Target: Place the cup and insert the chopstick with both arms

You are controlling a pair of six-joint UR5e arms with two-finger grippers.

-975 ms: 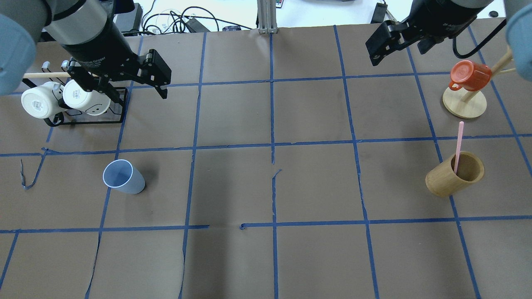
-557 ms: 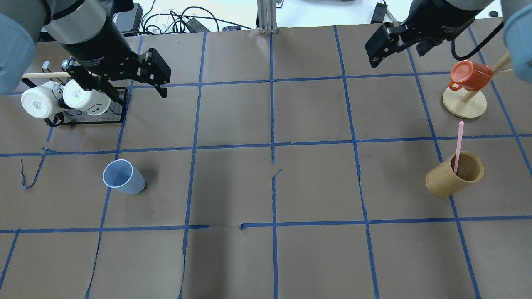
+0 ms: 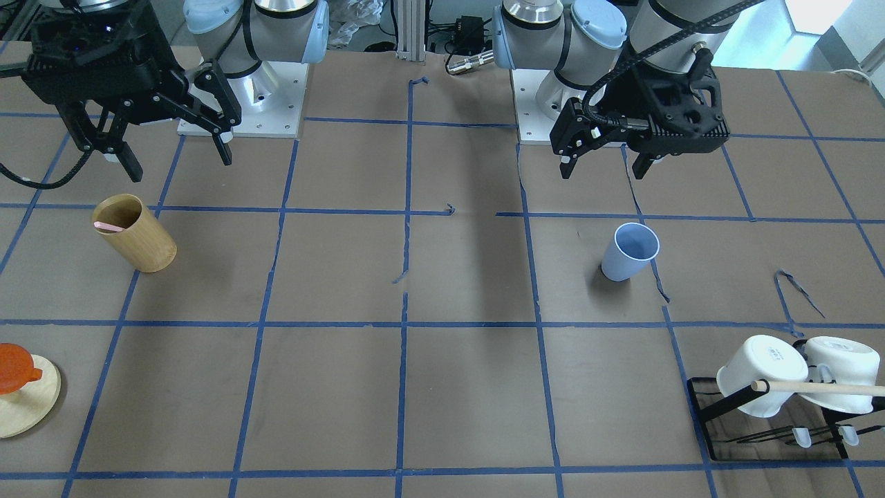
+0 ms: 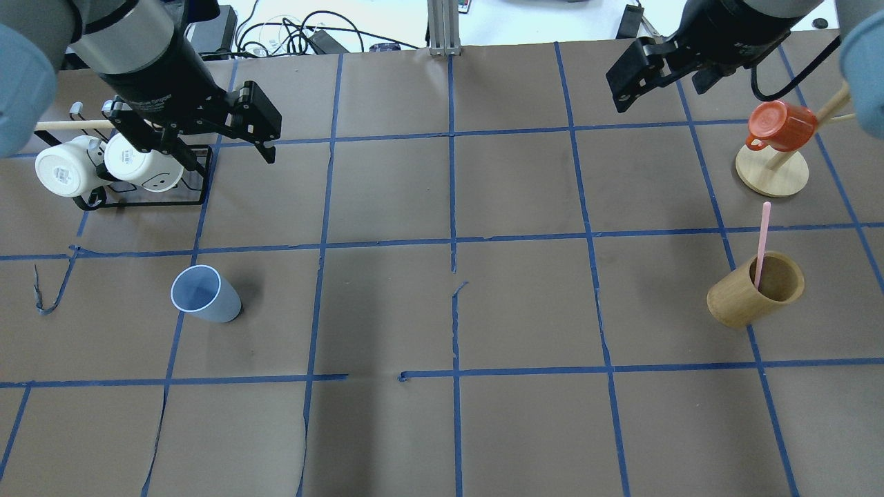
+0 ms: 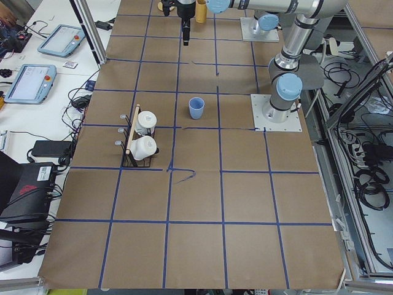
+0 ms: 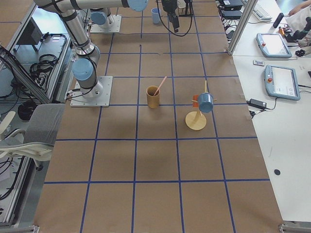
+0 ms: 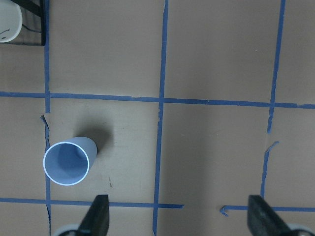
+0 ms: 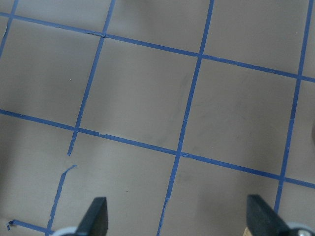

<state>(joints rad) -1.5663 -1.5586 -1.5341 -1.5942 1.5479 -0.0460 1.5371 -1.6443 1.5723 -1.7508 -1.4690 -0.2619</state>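
The pale blue cup (image 4: 206,295) stands upright on the brown paper on my left side; it also shows in the front view (image 3: 629,251) and the left wrist view (image 7: 66,162). My left gripper (image 3: 603,169) is open and empty, raised above the table beyond the cup, its fingers (image 7: 98,219) wide apart. One pink chopstick (image 4: 762,241) leans inside a tan wooden cylinder (image 4: 755,290) on my right side. My right gripper (image 3: 178,162) is open and empty, high above the table beyond the cylinder; the right wrist view (image 8: 177,219) shows only bare paper between its fingers.
A black rack (image 4: 141,197) with two white mugs (image 4: 65,169) and a long beige rod stands at the far left, well away from the left gripper. An orange cup (image 4: 780,125) hangs on a wooden mug tree (image 4: 771,172) at the far right. Blue tape lines grid the paper.
Both grippers have shifted only very slightly and stay open. The cup, the chopstick and the wooden cylinder have not moved.
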